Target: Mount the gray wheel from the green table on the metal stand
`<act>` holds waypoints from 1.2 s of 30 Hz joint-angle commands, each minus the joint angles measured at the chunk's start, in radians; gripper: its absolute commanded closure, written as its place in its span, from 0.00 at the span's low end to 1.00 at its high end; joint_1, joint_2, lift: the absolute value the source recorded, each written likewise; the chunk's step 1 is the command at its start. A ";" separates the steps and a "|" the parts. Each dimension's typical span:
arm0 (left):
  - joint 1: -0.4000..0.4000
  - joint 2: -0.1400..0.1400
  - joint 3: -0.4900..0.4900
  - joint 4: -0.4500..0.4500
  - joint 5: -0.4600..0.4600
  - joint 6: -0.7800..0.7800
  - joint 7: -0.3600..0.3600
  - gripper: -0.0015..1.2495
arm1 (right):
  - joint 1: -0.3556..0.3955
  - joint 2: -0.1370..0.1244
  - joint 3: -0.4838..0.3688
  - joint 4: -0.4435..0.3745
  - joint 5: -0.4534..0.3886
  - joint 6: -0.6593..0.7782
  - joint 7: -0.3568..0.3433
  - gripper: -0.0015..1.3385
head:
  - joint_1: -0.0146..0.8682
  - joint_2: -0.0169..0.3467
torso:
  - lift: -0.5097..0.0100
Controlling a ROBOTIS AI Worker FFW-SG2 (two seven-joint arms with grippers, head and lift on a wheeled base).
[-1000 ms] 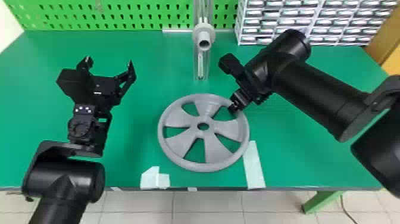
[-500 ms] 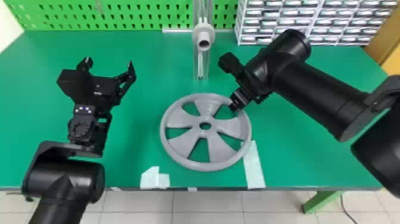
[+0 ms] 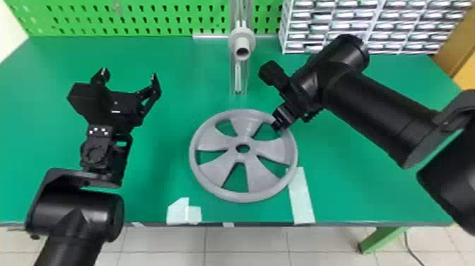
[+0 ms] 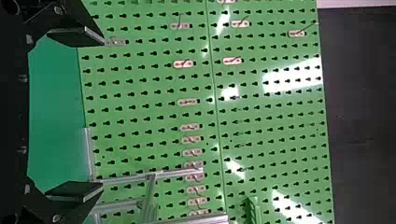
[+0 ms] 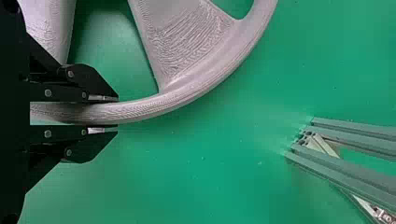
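Note:
The gray wheel (image 3: 244, 192) lies on the green table (image 3: 159, 148), its upper right rim at my right gripper (image 3: 279, 123). In the right wrist view the right gripper (image 5: 116, 112) is shut on the rim of the wheel (image 5: 187, 93), one finger on each side. My left gripper (image 3: 129, 76) is held over the table's left part, fingers apart and nothing between them; in the left wrist view the left gripper (image 4: 102, 114) faces the pegboard. Behind the wheel stands the metal stand (image 3: 238, 81), with a gray round hub (image 3: 242, 39) on it.
A green pegboard (image 3: 141, 17) runs along the table's back, and a rack of small drawers (image 3: 374, 26) stands at the back right. White tape pieces (image 3: 301, 198) lie by the front edge. The right forearm spans the table's right side.
The wheel has shifted slightly to the right and turned a little between the earliest frame and the half-second-old one. Both arms look the same as before.

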 commanded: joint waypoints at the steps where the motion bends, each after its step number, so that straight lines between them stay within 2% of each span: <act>1: 0.008 0.000 0.008 -0.007 0.000 -0.001 0.000 0.15 | 0.023 -0.005 -0.039 -0.039 0.005 0.008 0.000 0.83 | 1.00 0.19 | 0.79; 11: 0.019 0.000 0.027 -0.017 0.004 0.000 0.001 0.15 | 0.096 -0.031 -0.128 -0.232 0.067 0.072 0.000 0.83 | 1.00 0.19 | 0.79; 20: 0.022 0.000 0.036 -0.021 0.007 0.000 0.001 0.15 | 0.214 -0.060 -0.286 -0.399 0.101 0.060 0.000 0.83 | 1.00 0.19 | 0.79; 26: 0.022 0.000 0.039 -0.023 0.010 0.000 0.001 0.15 | 0.291 -0.066 -0.375 -0.501 0.141 0.058 -0.006 0.83 | 1.00 0.19 | 0.79; 31: 0.025 0.000 0.045 -0.027 0.014 0.000 0.001 0.15 | 0.359 -0.068 -0.448 -0.608 0.161 0.058 -0.046 0.83 | 1.00 0.19 | 0.79; 36: 0.049 0.000 0.048 -0.057 0.025 -0.001 0.018 0.15 | 0.408 -0.063 -0.511 -0.662 0.178 0.055 -0.049 0.83 | 1.00 0.19 | 0.79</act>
